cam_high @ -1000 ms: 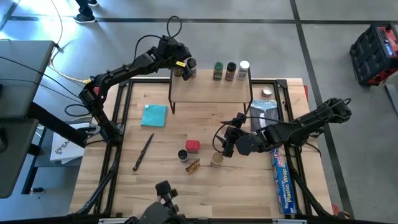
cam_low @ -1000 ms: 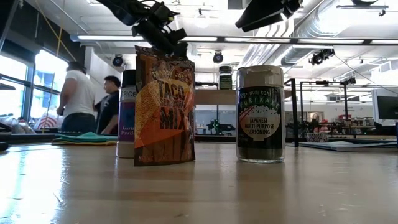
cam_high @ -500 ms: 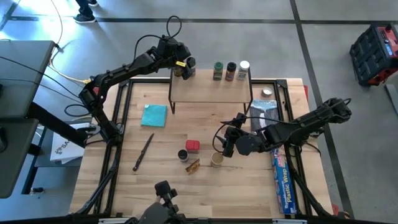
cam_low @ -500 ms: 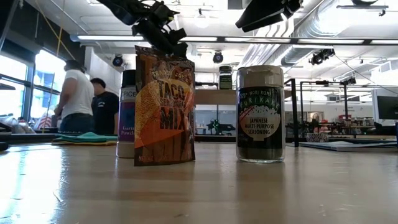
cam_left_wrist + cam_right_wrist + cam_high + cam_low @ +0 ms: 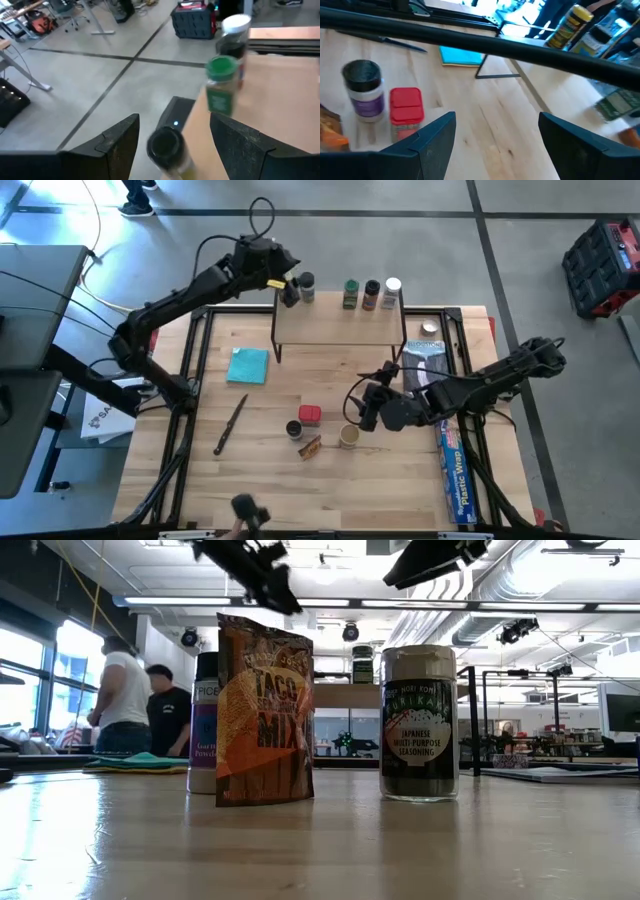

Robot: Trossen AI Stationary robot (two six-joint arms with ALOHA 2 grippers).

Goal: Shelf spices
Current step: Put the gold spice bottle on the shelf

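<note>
Currently on the shelf (image 5: 338, 323), at the far middle of the table (image 5: 200, 480): five jars along its far edge, namely a yellow-lidded jar and a dark-lidded jar (image 5: 305, 283) at the left end, then a green-lidded jar (image 5: 351, 288), a black-lidded jar (image 5: 372, 288) and a white-lidded jar (image 5: 393, 285) grouped toward the right end. Left gripper (image 5: 287, 288): held just left of the dark-lidded jar, fingers partly open, nothing between them. Right gripper (image 5: 364, 408): high over the table's middle, fingers parted and empty, just right of the remaining spices. Still on the table: red box (image 5: 309, 414), black-lidded jar (image 5: 294, 429) beside it, brown-orange packet (image 5: 309, 446) and tan-lidded jar (image 5: 348, 436). Other items: teal cloth (image 5: 247, 365) at left, dark utensil (image 5: 230, 424) nearer, blue plastic-wrap box (image 5: 453, 470) along the right edge.
</note>
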